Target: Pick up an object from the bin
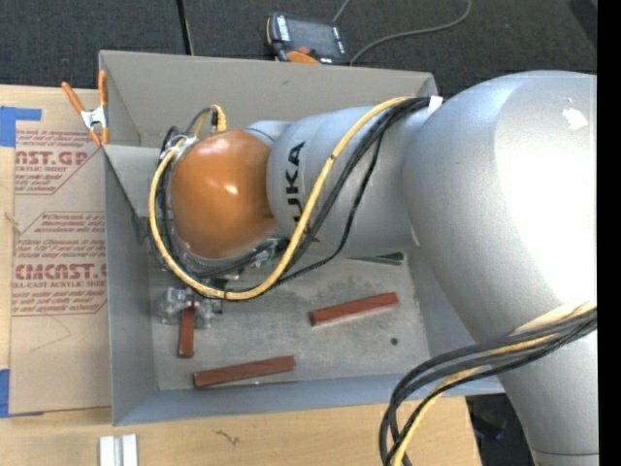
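My gripper [187, 305] is low in the bin's left front part, mostly hidden under the arm's wrist. A short reddish-brown stick [185, 338] lies on the floor right under it, its far end reaching up to the gripper's metal tip. Whether the stick is gripped cannot be made out. A longer reddish-brown stick [244, 372] lies flat along the front wall, just right of and nearer than the gripper.
A third reddish-brown stick [354, 310] lies on the floor toward the right. The arm with its orange cover and yellow cables spans the middle and back of the bin. The left wall stands close beside the gripper.
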`<action>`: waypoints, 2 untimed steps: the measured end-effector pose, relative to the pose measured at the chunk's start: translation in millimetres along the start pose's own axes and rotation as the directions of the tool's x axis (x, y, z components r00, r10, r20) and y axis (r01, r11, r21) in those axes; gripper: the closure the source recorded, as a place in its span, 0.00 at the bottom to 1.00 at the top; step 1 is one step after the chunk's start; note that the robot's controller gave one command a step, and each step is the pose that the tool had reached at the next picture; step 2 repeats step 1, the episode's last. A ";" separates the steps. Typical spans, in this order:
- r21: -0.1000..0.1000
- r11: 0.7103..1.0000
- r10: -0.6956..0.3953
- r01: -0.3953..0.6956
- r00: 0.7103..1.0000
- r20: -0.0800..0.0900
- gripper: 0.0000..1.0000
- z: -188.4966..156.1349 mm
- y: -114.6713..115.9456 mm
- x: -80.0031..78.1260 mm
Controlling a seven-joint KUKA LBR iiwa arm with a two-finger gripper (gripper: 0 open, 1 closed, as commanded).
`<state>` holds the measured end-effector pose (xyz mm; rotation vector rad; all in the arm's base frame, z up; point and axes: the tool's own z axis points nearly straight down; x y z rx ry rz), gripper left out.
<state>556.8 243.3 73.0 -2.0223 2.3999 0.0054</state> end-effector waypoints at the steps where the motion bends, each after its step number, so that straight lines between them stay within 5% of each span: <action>1: 0.008 1.000 0.002 -0.002 1.000 0.002 1.00 -92.5 -1.2 -2.9; 2: 0.008 1.000 0.002 -0.002 1.000 0.002 1.00 -92.5 -1.2 -2.9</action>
